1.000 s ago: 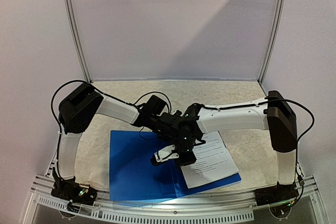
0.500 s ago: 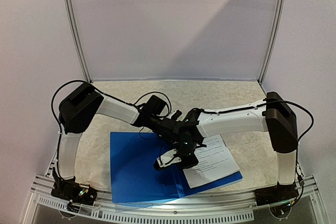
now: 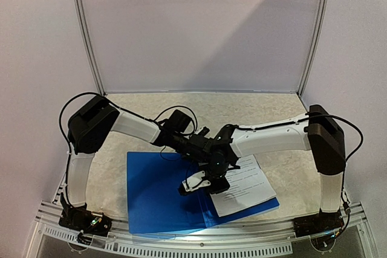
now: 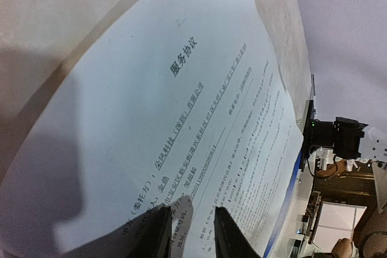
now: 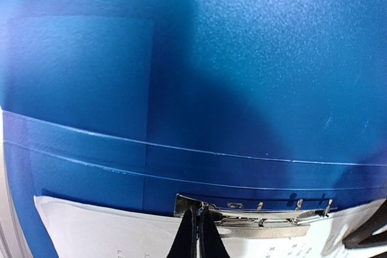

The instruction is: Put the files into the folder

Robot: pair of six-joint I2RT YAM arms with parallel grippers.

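Observation:
The blue folder (image 3: 160,194) lies open on the table. The files (image 3: 245,185), white printed sheets, lie on its right half. In the right wrist view the folder (image 5: 242,77) fills the frame, and its metal spine clip (image 5: 254,212) sits at the top edge of the sheets (image 5: 103,234). My right gripper (image 5: 199,212) is shut, its tips against the clip's left end; it also shows in the top view (image 3: 196,184). My left gripper (image 4: 190,222) is open just above the printed sheet (image 4: 181,107), holding nothing. In the top view it (image 3: 204,143) is partly hidden where the arms cross.
The two arms cross over the folder's middle. The right arm's base (image 4: 335,137) stands at the table's front edge, to the right of the folder. Beige table (image 3: 266,110) lies behind the folder, with white walls and metal frame posts (image 3: 87,34) around it.
My right gripper has shifted slightly right and nearer along the folder's spine. The folder and the sheets have barely moved. The left arm has stayed in place.

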